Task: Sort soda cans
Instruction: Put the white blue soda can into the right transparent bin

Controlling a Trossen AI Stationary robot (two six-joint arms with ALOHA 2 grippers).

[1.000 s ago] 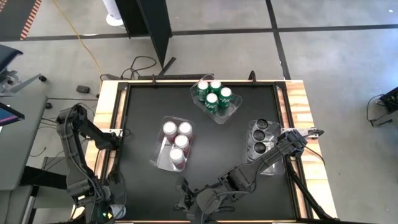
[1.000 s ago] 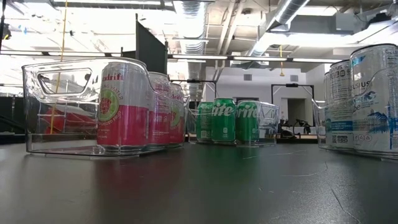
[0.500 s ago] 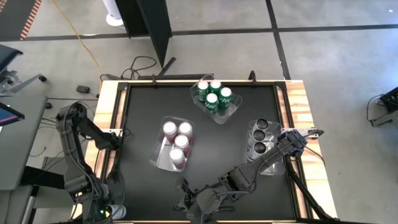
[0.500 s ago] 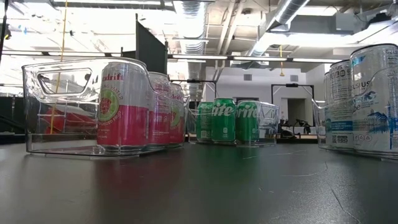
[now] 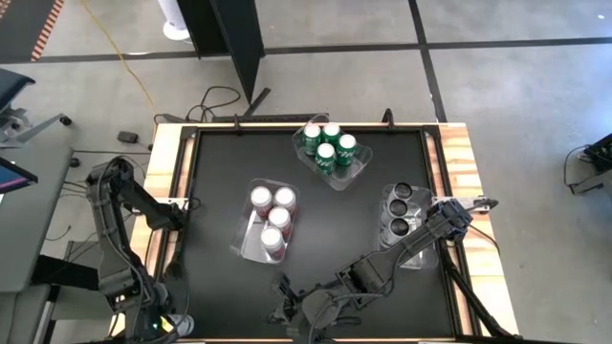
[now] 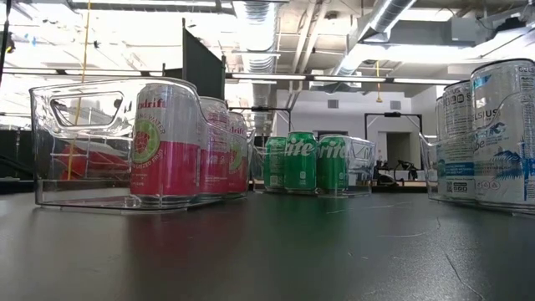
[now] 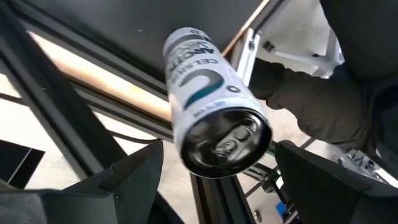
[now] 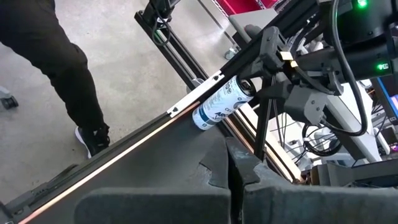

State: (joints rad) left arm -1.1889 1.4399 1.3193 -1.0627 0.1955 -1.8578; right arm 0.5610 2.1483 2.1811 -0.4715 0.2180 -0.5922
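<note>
Three clear rectangular plastic bins stood on the black surface (image 5: 220, 191). The far bin (image 5: 356, 174) held four green soda cans (image 5: 326, 153). The middle bin (image 5: 251, 245) held four pink-and-red soda cans (image 5: 273, 216), seen in a row in the low view (image 6: 164, 144). The bin by the right edge (image 5: 421, 256) held dark-topped, pale-bodied cans (image 5: 400, 208).

The left gripper (image 7: 214, 163) was off the surface's near left corner, jaws set wide on either side of a white soda can with dark lettering (image 7: 211, 106), its black top toward the wrist camera. Could not tell whether the fingers (image 7: 127, 177) touched it. From the right wrist, the same can (image 8: 221, 102) lay tilted at the surface's edge, at the left arm's tip.

The right gripper (image 8: 231, 167) was low over the near part of the surface, jaws together, nothing held. A person's dark trouser leg and shoe (image 8: 68, 81) showed on the floor beyond.
</note>
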